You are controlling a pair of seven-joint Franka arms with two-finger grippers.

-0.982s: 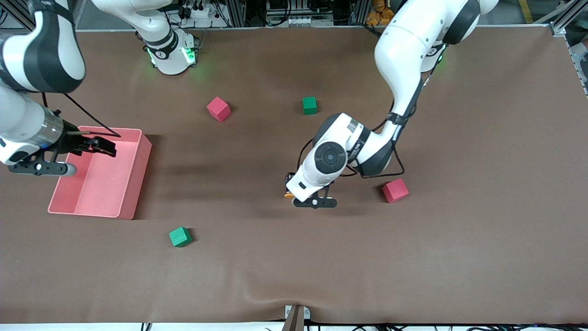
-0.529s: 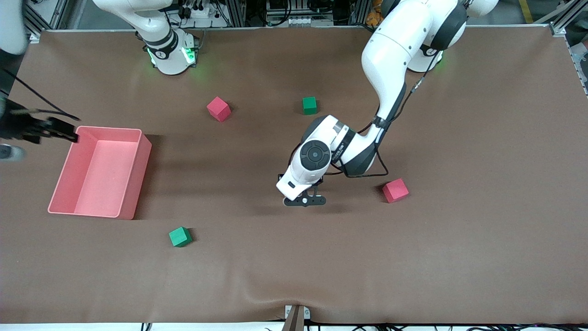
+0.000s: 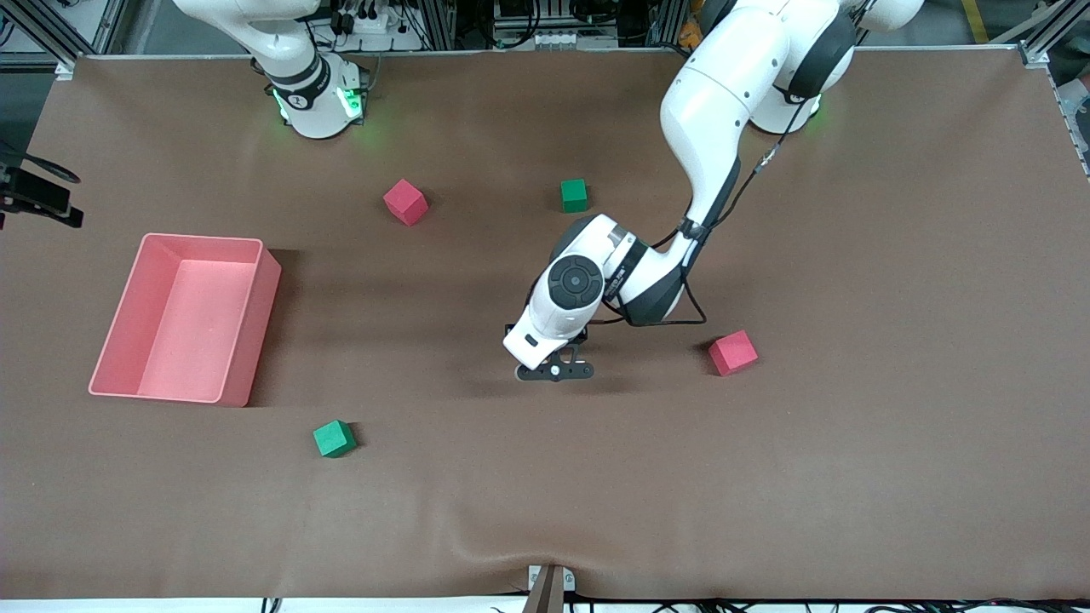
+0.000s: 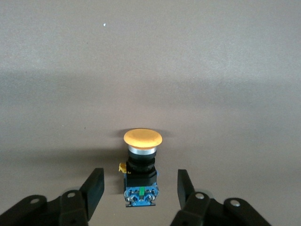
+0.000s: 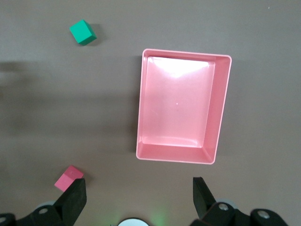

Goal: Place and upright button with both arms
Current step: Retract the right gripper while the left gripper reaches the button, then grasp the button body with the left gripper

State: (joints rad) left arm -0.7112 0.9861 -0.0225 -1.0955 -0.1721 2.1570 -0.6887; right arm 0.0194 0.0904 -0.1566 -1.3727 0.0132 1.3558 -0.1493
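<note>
The button (image 4: 142, 138) has an orange cap, a black body and a blue contact block. In the left wrist view it sits on the brown mat between the fingers of my left gripper (image 4: 140, 181), with a gap on each side. Its cap points away from the wrist and the blue block faces it. The left gripper (image 3: 553, 368) is open, low over the middle of the table, and its hand hides the button in the front view. My right gripper (image 5: 138, 188) is open and empty, high above the mat beside the pink bin (image 5: 221, 108), and shows only at the frame edge (image 3: 38, 200) in the front view.
The pink bin (image 3: 255, 281) stands at the right arm's end. Near the robots' bases are a red cube (image 3: 405, 202) and a green cube (image 3: 574, 195). Another red cube (image 3: 733, 352) lies beside the left hand, and a green cube (image 3: 334, 438) is nearer the camera.
The left hand has shifted toward the right arm's end, and the orange cap no longer shows in the front view. The right gripper has drawn back from over the bin to the table's edge.
</note>
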